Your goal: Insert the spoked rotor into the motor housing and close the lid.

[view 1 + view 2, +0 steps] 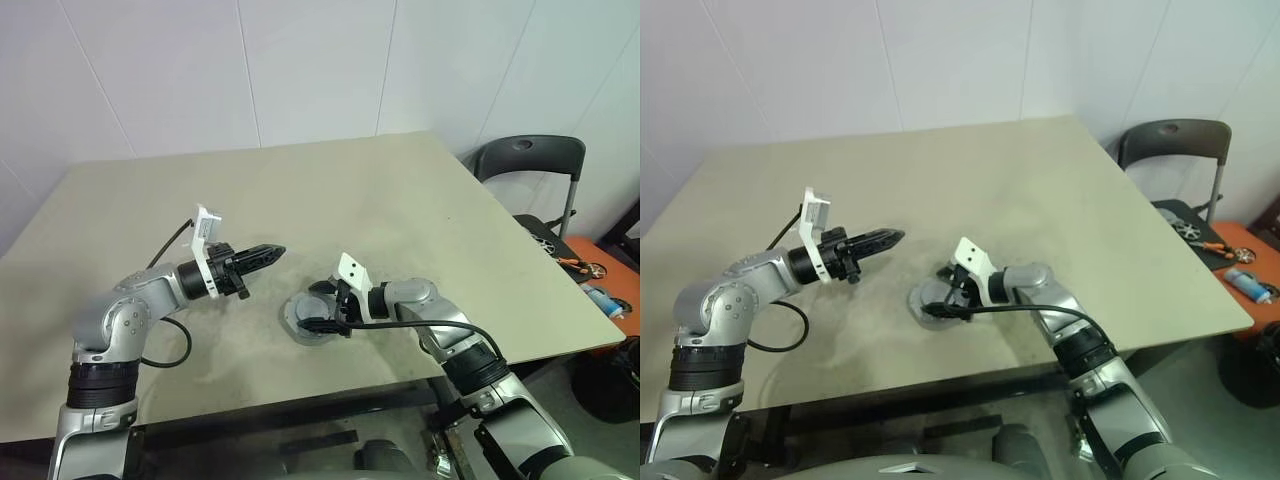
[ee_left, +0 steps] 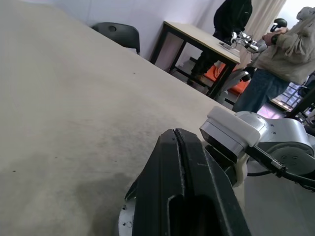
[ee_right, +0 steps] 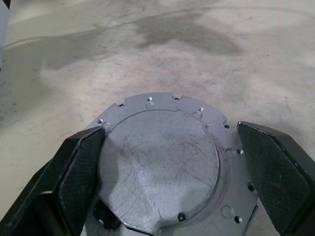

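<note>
The lid (image 3: pixel 162 162), a flat grey disc with a notched rim, lies on top of the round grey motor housing (image 1: pixel 296 326) near the table's front edge. The spoked rotor is hidden. My right gripper (image 3: pixel 170 130) is open. Its black fingers (image 3: pixel 78 167) stand one on each side of the lid, close to its rim. My left gripper (image 1: pixel 274 252) is shut with nothing in it. It hovers level above the table, to the left of the housing, with its tip pointing towards it. In the left wrist view, the closed fingers (image 2: pixel 182 187) overlap the housing's rim (image 2: pixel 127 216).
A black chair (image 1: pixel 530 160) stands past the table's right edge, with tools on an orange surface (image 1: pixel 580 265) beside it. Two people (image 2: pixel 280 54) stand at another table in the background. The tan tabletop (image 1: pixel 300 190) stretches bare behind the housing.
</note>
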Controlling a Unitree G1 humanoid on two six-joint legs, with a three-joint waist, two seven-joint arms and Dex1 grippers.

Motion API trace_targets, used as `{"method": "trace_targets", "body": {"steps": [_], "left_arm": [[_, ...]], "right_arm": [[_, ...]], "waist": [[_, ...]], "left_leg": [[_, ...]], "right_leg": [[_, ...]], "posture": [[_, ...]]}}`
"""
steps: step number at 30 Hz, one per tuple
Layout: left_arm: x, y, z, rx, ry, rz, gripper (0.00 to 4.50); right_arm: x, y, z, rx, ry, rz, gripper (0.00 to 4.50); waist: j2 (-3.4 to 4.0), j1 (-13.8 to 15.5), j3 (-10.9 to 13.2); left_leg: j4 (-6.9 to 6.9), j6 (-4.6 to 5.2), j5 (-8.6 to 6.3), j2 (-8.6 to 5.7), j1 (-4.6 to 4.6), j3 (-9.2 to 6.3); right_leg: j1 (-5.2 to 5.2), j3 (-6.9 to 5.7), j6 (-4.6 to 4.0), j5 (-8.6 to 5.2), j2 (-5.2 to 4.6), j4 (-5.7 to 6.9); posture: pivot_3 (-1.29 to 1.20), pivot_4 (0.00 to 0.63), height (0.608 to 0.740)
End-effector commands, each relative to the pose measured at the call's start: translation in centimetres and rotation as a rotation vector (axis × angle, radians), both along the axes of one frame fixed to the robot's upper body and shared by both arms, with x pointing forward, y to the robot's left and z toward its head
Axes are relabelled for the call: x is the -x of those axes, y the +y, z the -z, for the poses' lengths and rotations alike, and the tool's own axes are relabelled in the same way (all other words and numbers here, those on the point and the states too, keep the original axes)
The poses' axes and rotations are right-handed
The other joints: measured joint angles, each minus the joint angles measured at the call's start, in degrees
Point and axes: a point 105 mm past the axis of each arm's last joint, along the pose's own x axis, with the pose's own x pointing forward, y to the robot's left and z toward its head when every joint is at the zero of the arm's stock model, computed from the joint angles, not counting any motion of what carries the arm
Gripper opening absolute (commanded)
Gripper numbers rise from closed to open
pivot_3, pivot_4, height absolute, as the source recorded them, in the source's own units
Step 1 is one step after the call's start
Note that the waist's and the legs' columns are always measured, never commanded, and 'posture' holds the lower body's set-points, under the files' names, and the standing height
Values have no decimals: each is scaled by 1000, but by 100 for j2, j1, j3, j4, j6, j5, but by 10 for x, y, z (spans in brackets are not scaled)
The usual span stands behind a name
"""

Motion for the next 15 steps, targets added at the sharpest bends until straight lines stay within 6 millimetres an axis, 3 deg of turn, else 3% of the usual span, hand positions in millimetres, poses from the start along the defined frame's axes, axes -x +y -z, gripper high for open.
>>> {"method": "trace_targets", "body": {"steps": [1, 5, 10, 15], "left_arm": [[7, -12, -5, -21, -40, 47, 0], [8, -16, 0, -56, -73, 51, 0], [19, -20, 37, -238, -85, 126, 0], [20, -19, 63, -285, -26, 153, 0]], "right_arm": [[9, -29, 56, 190, 150, 92, 4466], [8, -28, 55, 190, 146, 92, 4466], [10, -28, 56, 192, 146, 90, 4466], [10, -28, 56, 193, 146, 89, 4466]], "waist": [[0, -3, 0], [0, 0, 2], [6, 0, 2], [7, 1, 3]], "left_leg": [[0, 0, 0, 0, -1, 1], [0, -1, 1, 0, -3, 1], [-1, -2, 1, 0, -3, 8], [4, -2, 0, 0, -6, 9]], "right_leg": [[0, 0, 0, 0, 0, -2], [-2, 1, 0, 1, 0, 0], [-4, 4, -1, 1, 0, -2], [-5, 3, -8, 0, -1, -2]], "posture": [[0, 0, 740], [0, 0, 740], [0, 0, 740], [0, 0, 740]]}}
